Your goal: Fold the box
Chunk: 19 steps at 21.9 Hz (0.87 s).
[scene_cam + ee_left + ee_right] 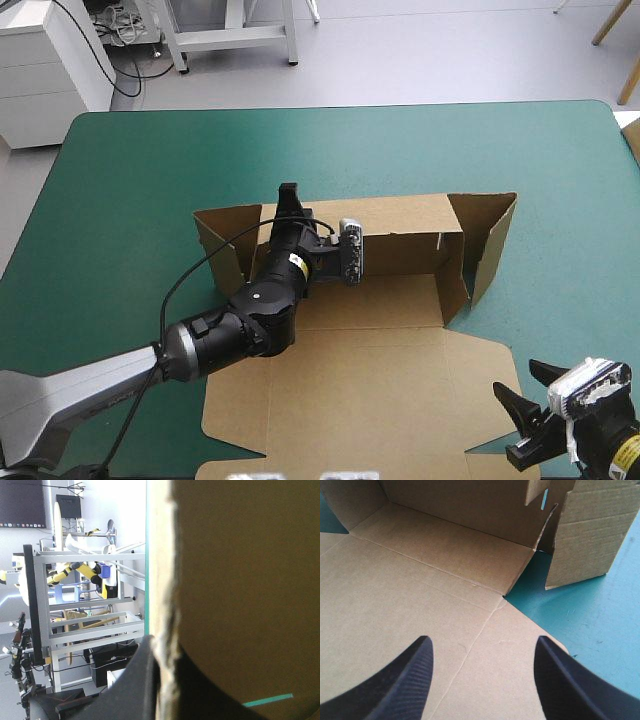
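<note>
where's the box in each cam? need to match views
High view: box mid-table, partly raised.
Left wrist view: its board edge clamped in the left gripper.
Right wrist view: lies flat under and ahead of the open right gripper.
Shared landmark: raised back wall.

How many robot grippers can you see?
2. The left gripper is shut on the raised back wall of the box; the right gripper is open, by its near right corner.
</note>
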Tool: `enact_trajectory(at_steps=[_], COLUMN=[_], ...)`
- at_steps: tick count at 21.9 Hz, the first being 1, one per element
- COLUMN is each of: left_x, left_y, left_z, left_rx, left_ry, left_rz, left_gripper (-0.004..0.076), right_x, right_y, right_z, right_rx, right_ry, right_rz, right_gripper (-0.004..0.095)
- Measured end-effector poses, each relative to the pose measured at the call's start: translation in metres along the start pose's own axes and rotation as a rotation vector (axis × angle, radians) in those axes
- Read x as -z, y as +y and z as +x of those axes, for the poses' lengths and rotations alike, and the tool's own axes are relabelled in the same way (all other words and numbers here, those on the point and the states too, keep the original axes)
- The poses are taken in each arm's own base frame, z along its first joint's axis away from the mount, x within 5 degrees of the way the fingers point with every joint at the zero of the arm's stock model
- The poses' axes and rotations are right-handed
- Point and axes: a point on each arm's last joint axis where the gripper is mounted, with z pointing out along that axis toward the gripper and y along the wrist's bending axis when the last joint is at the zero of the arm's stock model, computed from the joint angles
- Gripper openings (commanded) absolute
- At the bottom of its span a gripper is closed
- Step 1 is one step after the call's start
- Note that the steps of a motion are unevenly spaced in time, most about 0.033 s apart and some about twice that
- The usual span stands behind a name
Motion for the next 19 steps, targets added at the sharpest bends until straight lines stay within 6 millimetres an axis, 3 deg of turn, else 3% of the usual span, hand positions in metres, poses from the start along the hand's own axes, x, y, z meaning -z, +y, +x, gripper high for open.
enact_trajectory(at_steps=[9,12,16,19], left_x=[0.0,0.0,0.0,0.0], left_y=[0.0,0.0,0.0,0.0], left_z=[0.0,0.0,0.0,0.0], left_rx=[0.004,0.004,0.003,0.003], left_ry=[-0.004,-0.004,-0.004,-0.005], left_rz=[0.001,0.001,0.001,0.001], left_gripper=[-0.0008,-0.0008,-0.0008,-0.0008], right_x=[-0.001,0.003,0.012,0.015], right_y=[-0.005,-0.007,-0.007,-0.007], right_z=[-0.004,-0.036,-0.097,-0.125], right_rx=[-0.069,-0.067,-0.081,-0.086], right_ry=[0.017,0.031,-0.034,-0.064], right_rz=[0.059,0.099,0.132,0.143], right_gripper=[0.0561,0.0561,0.056,0.056])
